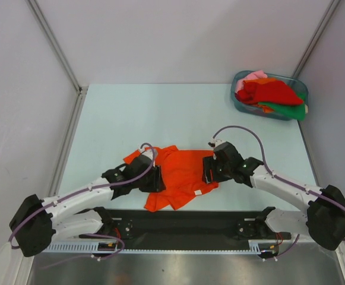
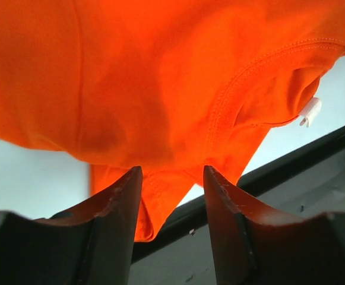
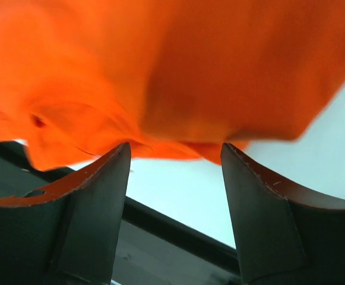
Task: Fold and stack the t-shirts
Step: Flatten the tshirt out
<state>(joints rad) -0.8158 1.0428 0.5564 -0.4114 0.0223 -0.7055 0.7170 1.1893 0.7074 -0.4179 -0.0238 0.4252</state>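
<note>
Left gripper & right gripper both spread, nothing pinched, at edges of orange t-shirt mid-frame; risk: jaws close on bunched layers, fold goes crooked

A lab test cell: bare white panel walls (metal-framed) around a pale table.
</note>
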